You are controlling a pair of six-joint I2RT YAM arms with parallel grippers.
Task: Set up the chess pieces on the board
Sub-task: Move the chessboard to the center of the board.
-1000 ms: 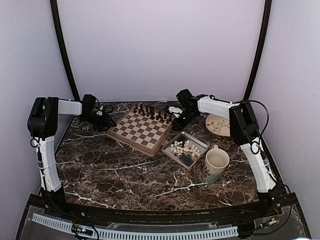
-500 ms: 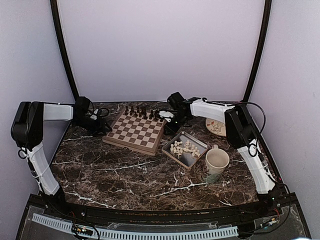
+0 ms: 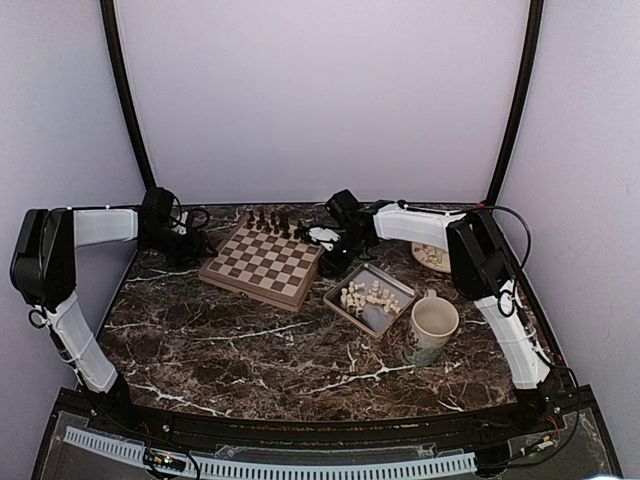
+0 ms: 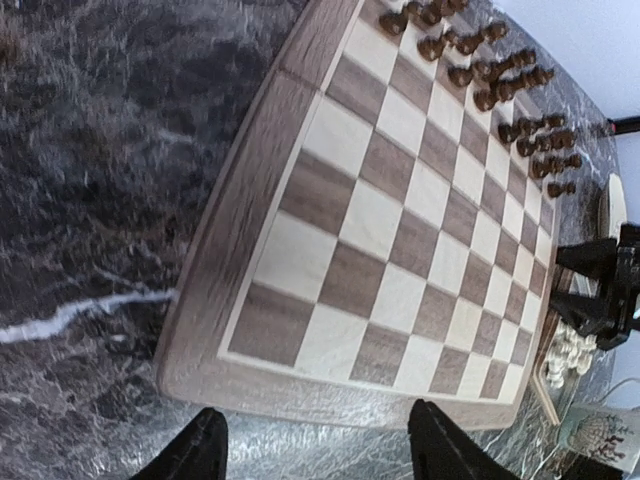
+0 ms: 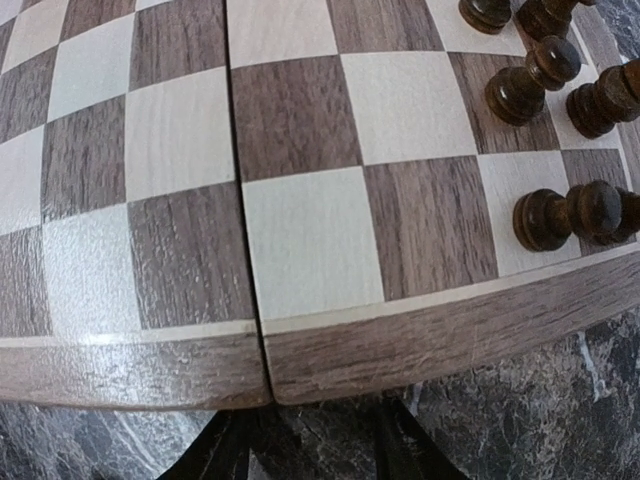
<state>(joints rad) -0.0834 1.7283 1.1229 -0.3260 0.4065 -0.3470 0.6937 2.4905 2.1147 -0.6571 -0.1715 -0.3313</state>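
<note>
Nearest on the right of the marble desk (image 3: 230, 340) stands a mug (image 3: 432, 327), in the same place as one second ago. Just left of and behind it lies the grey tray (image 3: 392, 312), also unmoved. It holds all the cream chess pieces (image 3: 368, 293) in a loose heap; none stands on the board.

The board (image 3: 262, 262) lies left of the tray. Against the earlier frame it has slid leftward and turned slightly.

The left gripper (image 4: 318, 450) is at the board's left edge, further left than before. Its jaws are spread, with only desk between them and the rim just beyond. The right gripper (image 5: 310, 455) has followed the board leftward and sits at its right edge. Its jaws stand apart, pinching nothing, with the rim just ahead of the fingertips.

Dark chessmen (image 3: 272, 220) occupy the far rows, carried along with the board. A plate (image 3: 437, 257) rests far right, partly hidden by the right arm.
</note>
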